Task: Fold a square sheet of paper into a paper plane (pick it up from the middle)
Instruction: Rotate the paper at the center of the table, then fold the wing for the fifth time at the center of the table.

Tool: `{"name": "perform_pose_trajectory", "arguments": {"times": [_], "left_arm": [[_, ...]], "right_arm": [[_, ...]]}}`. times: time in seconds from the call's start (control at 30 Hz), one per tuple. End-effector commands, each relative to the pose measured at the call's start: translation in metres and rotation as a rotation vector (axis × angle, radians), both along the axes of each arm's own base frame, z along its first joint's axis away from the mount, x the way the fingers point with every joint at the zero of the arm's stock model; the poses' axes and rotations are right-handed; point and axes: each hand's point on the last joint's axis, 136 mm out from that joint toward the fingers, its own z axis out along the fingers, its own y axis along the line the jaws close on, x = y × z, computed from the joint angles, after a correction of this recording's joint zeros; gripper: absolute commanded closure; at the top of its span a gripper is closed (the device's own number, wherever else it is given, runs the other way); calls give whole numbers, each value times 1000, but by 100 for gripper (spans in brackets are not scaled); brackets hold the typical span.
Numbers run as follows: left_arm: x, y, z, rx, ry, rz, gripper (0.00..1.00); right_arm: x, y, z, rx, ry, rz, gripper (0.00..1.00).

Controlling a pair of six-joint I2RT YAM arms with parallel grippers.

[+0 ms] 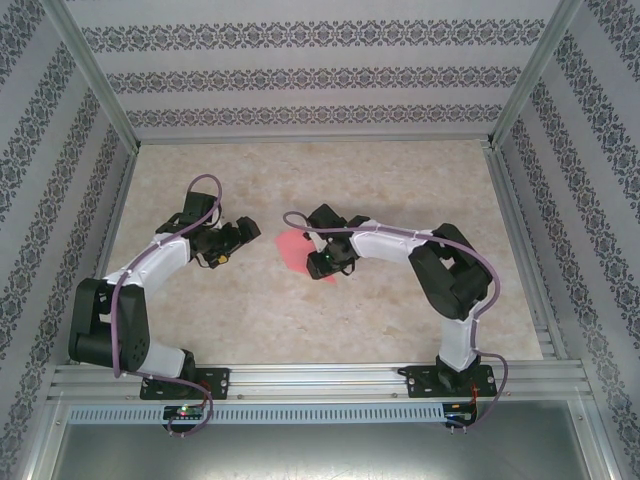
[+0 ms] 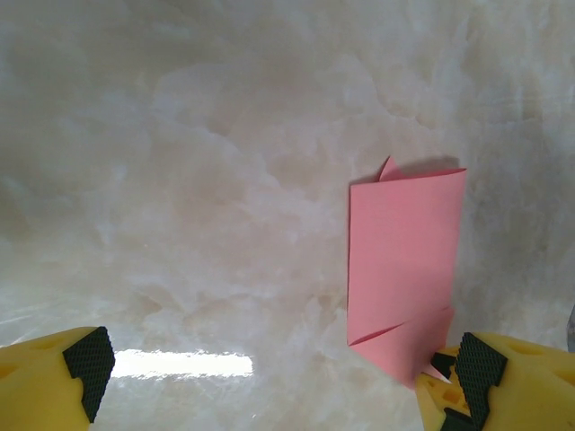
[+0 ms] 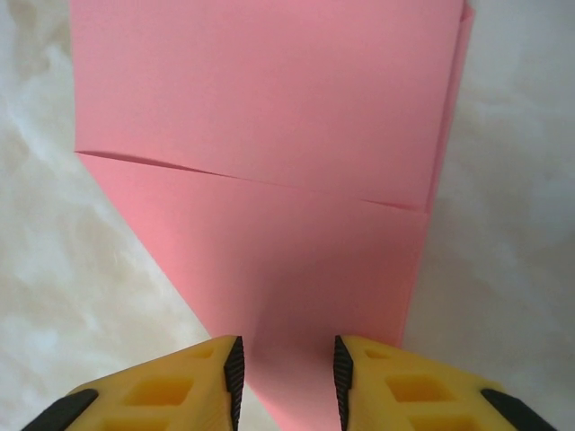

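Note:
The square sheet of paper [image 1: 292, 247] lies flat on the table between the two arms. It is salmon pink and folded into a long narrow shape with a slanted flap at one end. My right gripper [image 1: 320, 264] hovers over that tapered end; in the right wrist view the paper [image 3: 269, 135] runs under the open jaws of the gripper [image 3: 287, 377], nothing pinched. My left gripper [image 1: 248, 232] stands just left of the sheet, wide open. In the left wrist view the paper [image 2: 404, 260] reaches my right-hand fingertip [image 2: 474, 370], and the gripper [image 2: 280, 364] holds nothing.
The marble-patterned tabletop [image 1: 400, 190] is walled by patterned panels [image 1: 300, 75] at the back and on both sides. An aluminium rail [image 1: 320, 378] carrying both arm bases runs along the near edge.

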Motion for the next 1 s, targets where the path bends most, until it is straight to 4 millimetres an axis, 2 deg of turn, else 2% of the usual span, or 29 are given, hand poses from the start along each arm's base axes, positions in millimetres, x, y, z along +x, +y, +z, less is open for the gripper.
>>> {"name": "perform_pose_trajectory", "arguments": {"times": [0.0,0.1,0.23,0.43,0.6,0.83,0.97], "left_arm": [[1,-10,-3,-70,-2,-24,0],[-1,-21,-4,-106,1,-45,0],[-4,-37,-5,-156,7,-77,0],[-8,-61,-9,-208,33,-124,0],[-11,-81,-15,-234,59,-160,2],[-14,-98,-22,-261,117,-181,14],[-16,-109,-27,-292,148,-198,24]], "right_arm": [[4,2,29,56,-61,-36,64],[19,11,49,168,-100,-203,63],[29,19,45,262,-75,-367,64],[34,20,24,242,-23,-429,66],[38,12,8,213,0,-456,66],[37,1,-13,235,80,-479,66],[33,-5,-21,278,145,-493,67]]}}
